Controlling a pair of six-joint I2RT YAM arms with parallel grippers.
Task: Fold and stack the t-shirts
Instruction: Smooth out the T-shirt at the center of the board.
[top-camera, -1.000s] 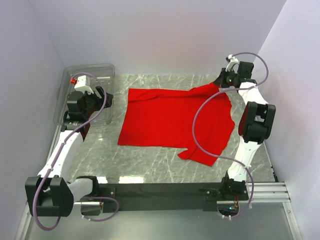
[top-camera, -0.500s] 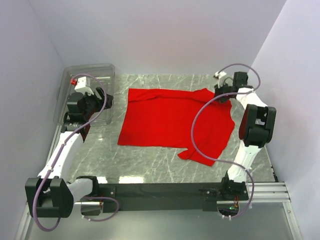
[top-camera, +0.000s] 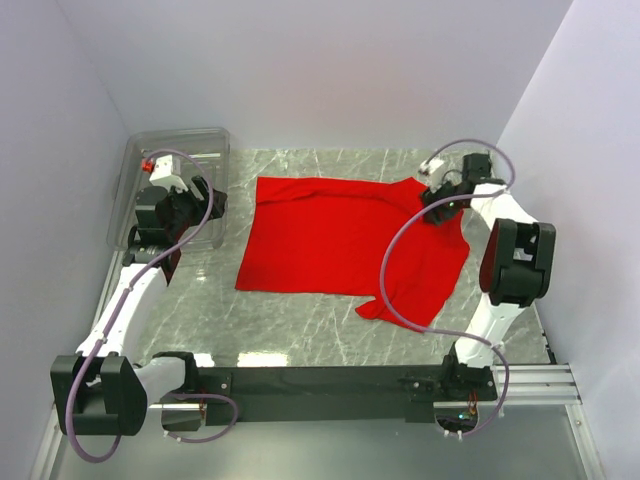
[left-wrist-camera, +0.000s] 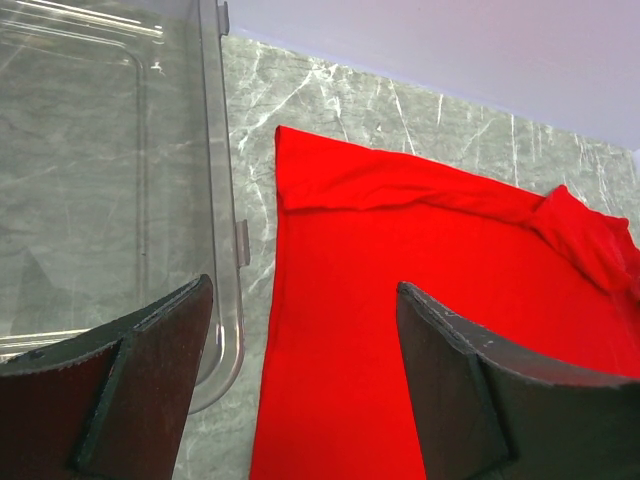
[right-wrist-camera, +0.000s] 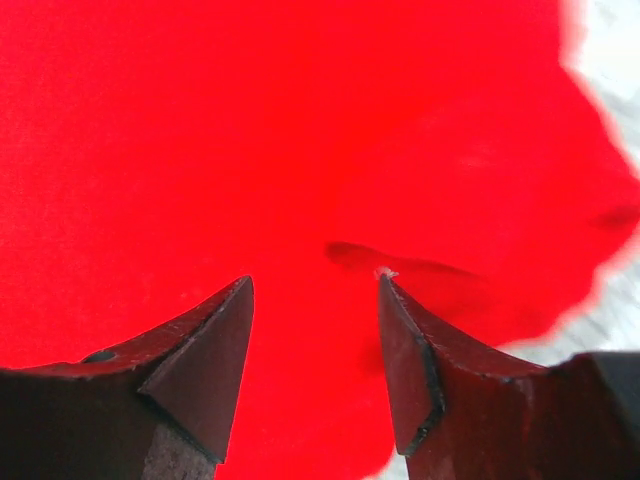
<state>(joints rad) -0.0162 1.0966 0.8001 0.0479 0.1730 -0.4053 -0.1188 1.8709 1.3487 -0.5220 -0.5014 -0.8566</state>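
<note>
Free room: bare desk strip betw. the t-shirt near hem and the arm bases. You can cross there L to R.
Narrow bare lane betw. shirt's L edge and the clear bin. Bin wall stands up along its L side = obstacle. L claw hangs over bin's R rim, jaws wide, nothing betw. them.
R side: R claw low over shirt's far-R corner, jaws apart, cloth under the gap.
R arm's cable loops over shirt's R part and blocks your reach-in from L.
L wall tight behind bin. R wall near R arm's elbow. Back wall leaves a thin desk strip past shirt's far edge.
</note>
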